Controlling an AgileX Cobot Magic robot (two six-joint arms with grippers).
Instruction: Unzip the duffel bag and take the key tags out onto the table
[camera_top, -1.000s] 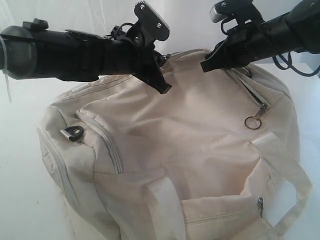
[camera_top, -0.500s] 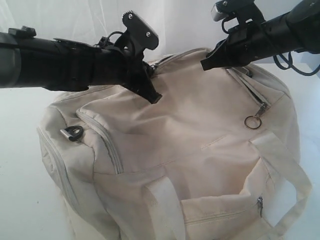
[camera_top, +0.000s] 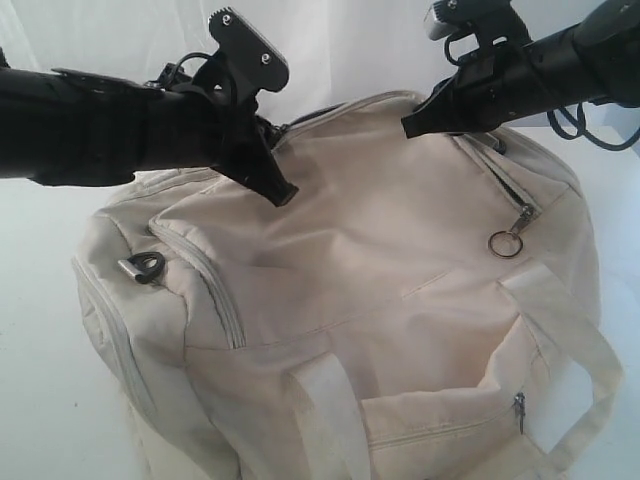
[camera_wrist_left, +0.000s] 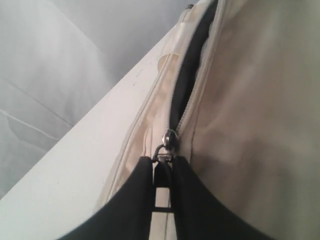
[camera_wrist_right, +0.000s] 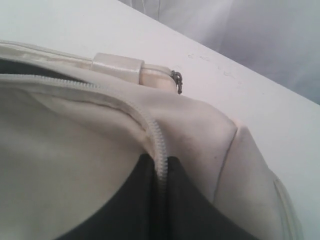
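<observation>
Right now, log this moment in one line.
left pincer: grips zipper pull | right pincer: grips duffel bag | zip: partly open

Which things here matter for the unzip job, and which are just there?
Job: bag; main zipper pull, pinched by left gripper; right gripper, clamped on the bag's edge; table. Key tags not in view.
Idle: side ring pull; D-ring; handles; front pocket pull.

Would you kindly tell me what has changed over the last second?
The left pincer, shut on the zipper pull, travelled left in the exterior view, dragging the zipper further open. The right pincer stayed clamped on the duffel bag, which kept its place.
</observation>
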